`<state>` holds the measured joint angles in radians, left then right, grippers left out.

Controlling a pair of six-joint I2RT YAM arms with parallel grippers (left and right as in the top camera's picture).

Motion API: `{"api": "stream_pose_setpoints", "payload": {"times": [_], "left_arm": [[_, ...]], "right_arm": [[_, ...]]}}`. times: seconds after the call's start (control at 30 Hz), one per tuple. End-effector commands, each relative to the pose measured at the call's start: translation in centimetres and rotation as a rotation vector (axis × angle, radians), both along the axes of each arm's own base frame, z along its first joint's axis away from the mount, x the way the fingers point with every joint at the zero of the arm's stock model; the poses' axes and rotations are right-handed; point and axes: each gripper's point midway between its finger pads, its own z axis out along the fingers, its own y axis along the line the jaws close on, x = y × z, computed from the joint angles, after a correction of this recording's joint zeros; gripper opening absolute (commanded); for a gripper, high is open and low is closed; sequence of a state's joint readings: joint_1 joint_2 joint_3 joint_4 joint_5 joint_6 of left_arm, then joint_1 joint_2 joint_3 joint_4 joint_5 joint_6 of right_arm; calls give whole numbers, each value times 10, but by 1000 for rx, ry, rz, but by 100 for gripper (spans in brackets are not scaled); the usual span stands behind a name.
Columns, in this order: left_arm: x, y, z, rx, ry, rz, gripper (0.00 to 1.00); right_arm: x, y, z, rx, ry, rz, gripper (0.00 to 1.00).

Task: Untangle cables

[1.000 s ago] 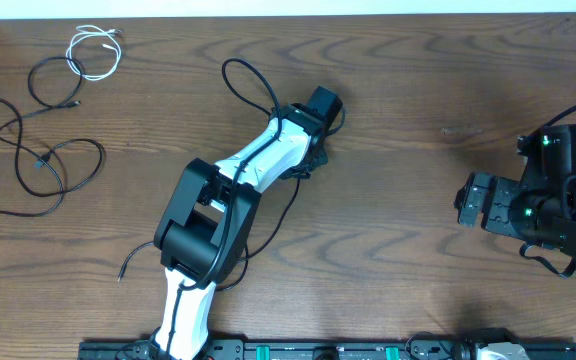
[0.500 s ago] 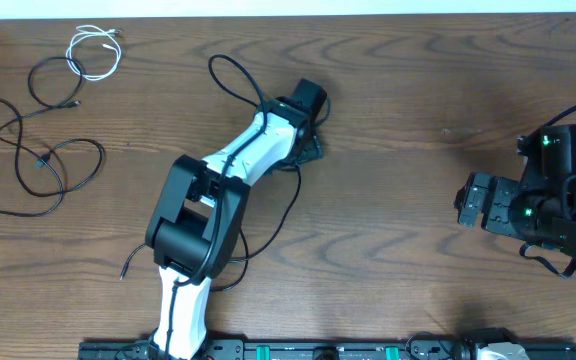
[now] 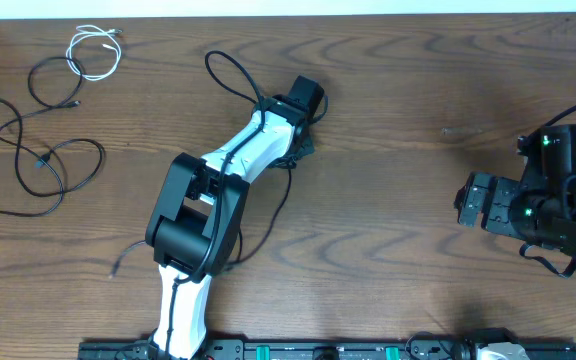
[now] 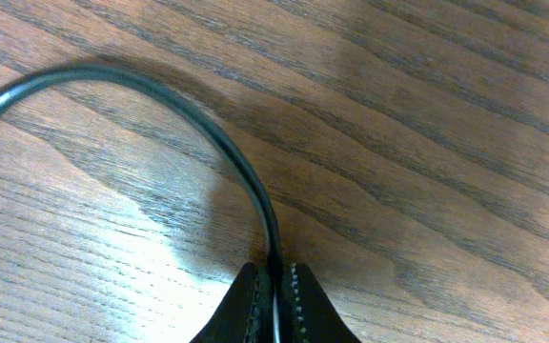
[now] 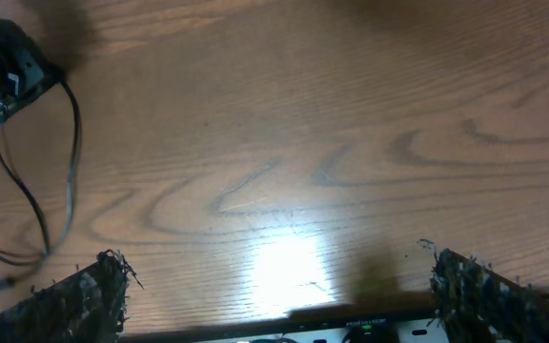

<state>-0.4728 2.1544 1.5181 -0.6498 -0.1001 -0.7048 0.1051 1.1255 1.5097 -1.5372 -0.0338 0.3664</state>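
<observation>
Brown wood-grain table [image 3: 398, 200], scattered black cables [image 3: 38, 160]

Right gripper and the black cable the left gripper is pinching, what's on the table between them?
Only bare wooden table lies between the open right gripper and the black cable in the shut left gripper, clearest in the overhead view.

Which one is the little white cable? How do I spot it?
Find the table corner at the far left. Just past the black cables lies the white cable, in a small coil. It alone is white.
</observation>
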Motion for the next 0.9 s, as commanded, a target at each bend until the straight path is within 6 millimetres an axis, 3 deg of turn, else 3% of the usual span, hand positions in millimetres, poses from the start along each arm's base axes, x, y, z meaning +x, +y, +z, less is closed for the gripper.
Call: {"api": "stream_pose_setpoints", "payload": {"times": [0.0,0.1,0.17,0.3,0.43,0.6,0.73,0.87], "left_arm": [[-29,9,-46,24,147,-2,8],[-29,-3,-32,-46,142,-11,7],[-25,-10,-10,-97,109,-17,8],[-13,-18,50,-174,-15,-29,7],[-5,-17,132,-241,-201,-42,7],[-7,17,216,-209,-414,-31,8],[-16,53,253,-213,-485,39,7],[-25,107,278,-197,-535,155,7]], "right_arm": [[0,-2,1,-2,-3,-14,99],[0,-2,1,-2,-3,-14,99],[0,-2,1,-2,-3,-14,99],[0,-2,1,-2,-3,-14,99],[0,-2,1,-2,-3,-14,99],[0,-2,1,-2,-3,-14,99],[0,-2,1,-2,-3,-14,99],[0,-2,1,-2,-3,-14,99]]}}
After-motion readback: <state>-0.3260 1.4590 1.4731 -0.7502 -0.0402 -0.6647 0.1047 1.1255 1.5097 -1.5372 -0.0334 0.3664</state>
